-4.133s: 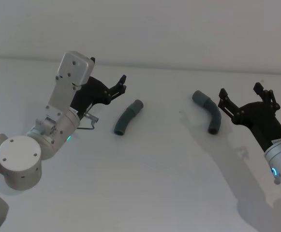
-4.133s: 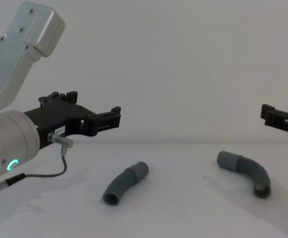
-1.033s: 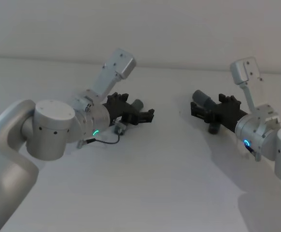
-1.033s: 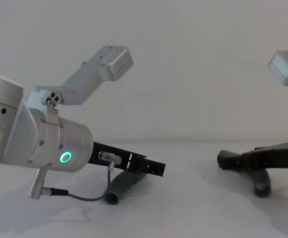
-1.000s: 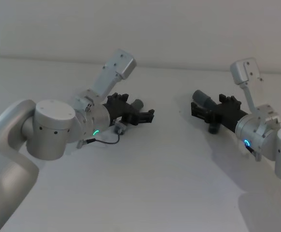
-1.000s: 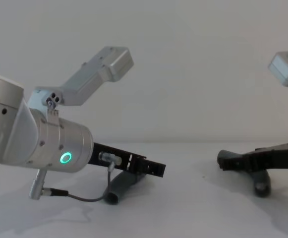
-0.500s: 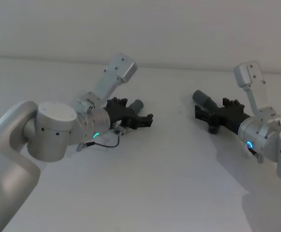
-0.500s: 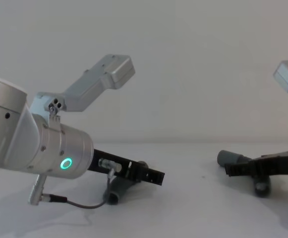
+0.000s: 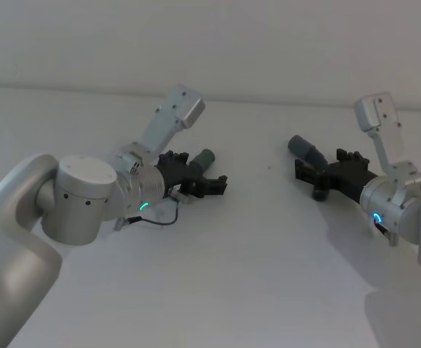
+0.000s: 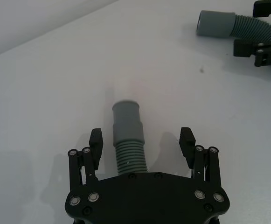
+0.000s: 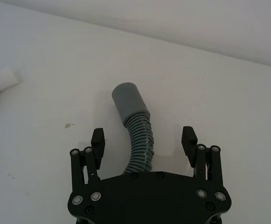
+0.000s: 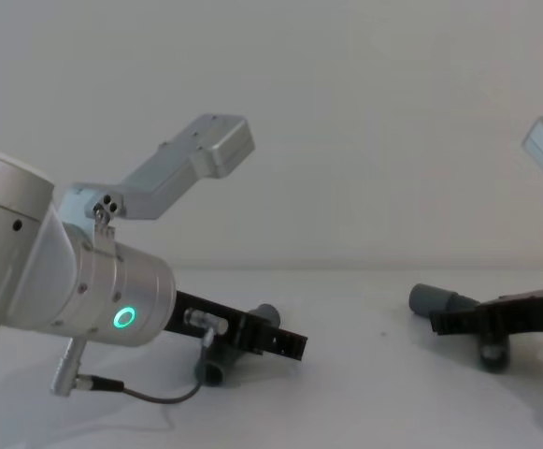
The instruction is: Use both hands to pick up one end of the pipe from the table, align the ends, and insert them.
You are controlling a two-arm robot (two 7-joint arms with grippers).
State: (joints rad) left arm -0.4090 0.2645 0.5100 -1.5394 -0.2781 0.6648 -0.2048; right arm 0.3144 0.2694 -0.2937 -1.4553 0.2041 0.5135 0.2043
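Straddling one hose piece each, both end effectors sit low over the table (image 9: 253, 290) with their fingers (image 10: 96, 149) spread wide and clear space on either side of the hose.

The left end effector (image 10: 142, 139) has the left pipe piece (image 10: 128, 154) running down the middle of its gap. The ribbed section lies between the fingertips and the smooth cuff (image 10: 125, 112) pokes out ahead of them. The right end effector (image 11: 143, 136) is placed the same way over the right pipe piece (image 11: 143, 144), whose curve bends away toward its own cuff.

Seen from the robot, the left piece lies at about 11 o'clock and the right at about 1 o'clock. They are well apart, with their cuffs turned roughly toward each other.

These pieces look light. The ribbed middles will probably flex under a squeeze, while the cuffs seem stiffer and smooth enough to slip. The best hold is likely on the ribs just behind each cuff, which leaves the ends free to mate and limits droop. I cannot tell from here which end is the plug and which the socket.
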